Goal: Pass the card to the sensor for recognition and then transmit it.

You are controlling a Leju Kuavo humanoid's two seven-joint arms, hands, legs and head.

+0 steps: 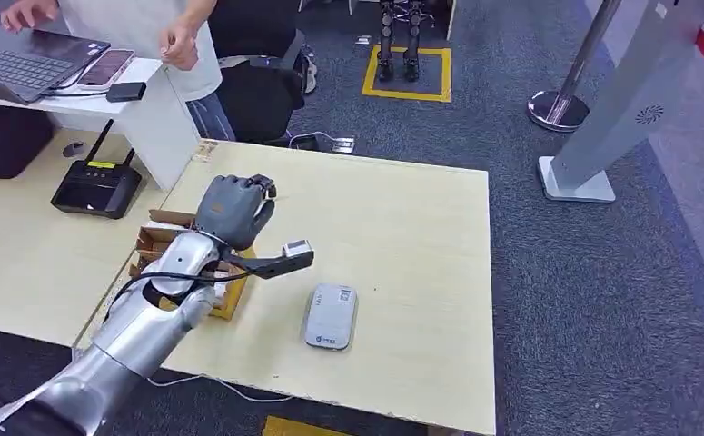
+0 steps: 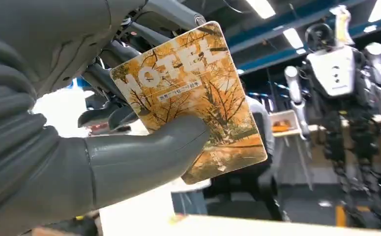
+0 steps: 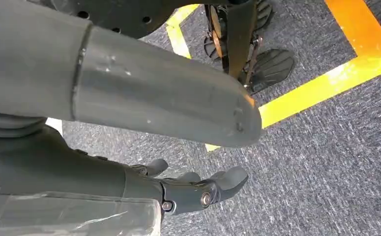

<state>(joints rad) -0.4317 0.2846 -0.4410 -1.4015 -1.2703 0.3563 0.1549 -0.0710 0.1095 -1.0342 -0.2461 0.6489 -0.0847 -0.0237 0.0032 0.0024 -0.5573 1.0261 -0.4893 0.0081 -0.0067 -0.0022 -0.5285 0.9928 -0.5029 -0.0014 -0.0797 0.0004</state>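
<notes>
In the head view, the silver left arm rises from the lower left corner, and its left hand [image 1: 233, 211] is lifted above the left edge of the pale wooden counter [image 1: 421, 236], fingers curled, back of the hand toward the camera. Under the forearm sits an open cardboard box [image 1: 159, 238] at the counter's left edge. The grey sensor [image 1: 331, 315], a flat rounded pad, lies on the counter near the front edge, to the right of the hand and apart from it. On the neighbouring desk to the left stands a black router [image 1: 96, 186] with two antennas, and farther back a laptop [image 1: 23, 56] on a white stand, where a person [image 1: 180, 41] stands with one hand on its keyboard.

In the left wrist view, the thick grey thumb [image 2: 144, 152] presses across the face of the card [image 2: 193, 93], pinning it against the darker fingers behind. The card is orange with autumn trees and the word HOTEL in white, held up in the air, tilted. Another humanoid robot [image 2: 338, 83] stands in the background.

In the right wrist view, the right hand [image 3: 198, 189] hangs over grey carpet [image 3: 326, 162] with yellow tape lines [image 3: 326, 83], fingers loosely apart and holding nothing.
</notes>
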